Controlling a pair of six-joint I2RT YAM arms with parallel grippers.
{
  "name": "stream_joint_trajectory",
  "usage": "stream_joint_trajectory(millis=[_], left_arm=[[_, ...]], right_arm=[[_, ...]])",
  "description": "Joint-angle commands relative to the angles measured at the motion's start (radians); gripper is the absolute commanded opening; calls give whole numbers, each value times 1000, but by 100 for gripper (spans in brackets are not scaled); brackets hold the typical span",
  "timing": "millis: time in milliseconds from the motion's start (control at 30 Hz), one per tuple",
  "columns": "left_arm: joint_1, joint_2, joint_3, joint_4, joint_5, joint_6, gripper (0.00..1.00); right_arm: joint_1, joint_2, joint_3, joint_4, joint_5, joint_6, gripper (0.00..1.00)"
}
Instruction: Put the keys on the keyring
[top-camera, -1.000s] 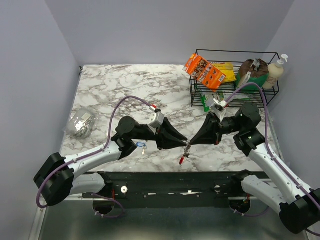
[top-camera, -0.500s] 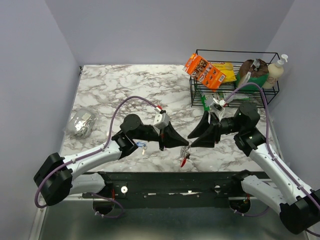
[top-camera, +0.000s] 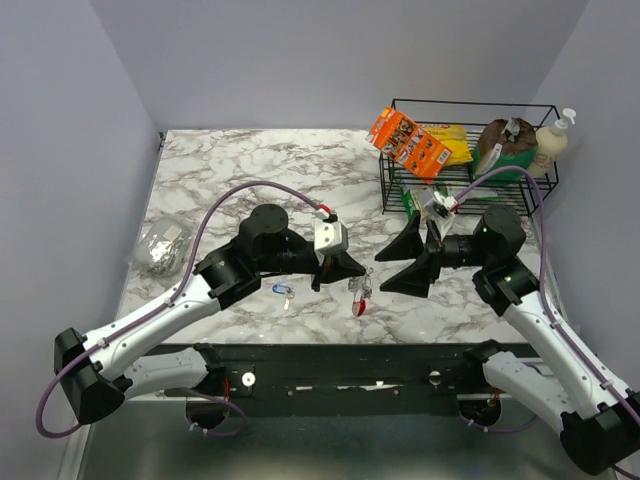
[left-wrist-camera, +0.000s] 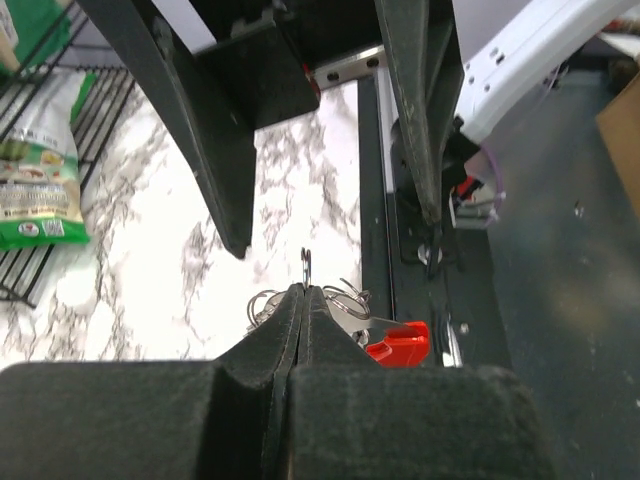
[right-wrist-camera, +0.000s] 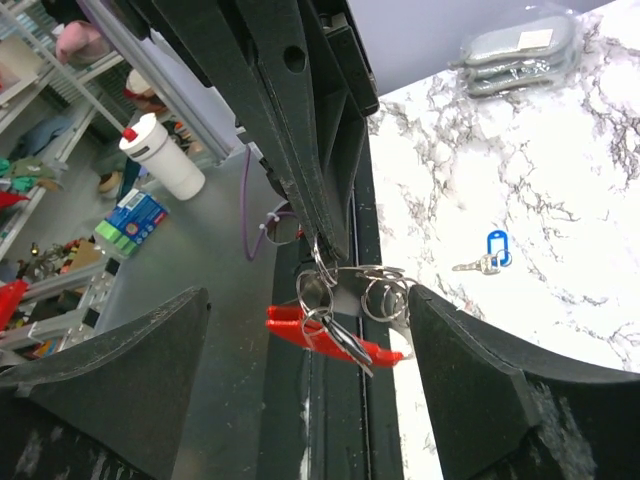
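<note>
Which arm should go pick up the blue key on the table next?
Right. The right gripper stands open and empty; the left gripper is shut on the keyring.

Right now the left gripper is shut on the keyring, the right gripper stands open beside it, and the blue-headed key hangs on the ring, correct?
No: the top view shows the blue-headed key lying on the table, apart from the keyring. The left gripper is shut on the keyring; the right gripper stands open beside it.

One keyring (top-camera: 358, 296), one blue-headed key (top-camera: 283, 290), one clear plastic bag of grey items.
</note>
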Motion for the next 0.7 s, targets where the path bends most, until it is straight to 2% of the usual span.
stream_joint_trajectory(millis=[0,400,667], left_arm=[[-13,18,106,-241,-46,112,0],[-56,131,336,-524,-103,204,0],[-75,187,414,-603,-109,227,0]], right_arm=[[4,-6,37,-19,29,-13,88],[3,12,44,-11,10,-16,85],[9,47,48,-7,3,-10,75]])
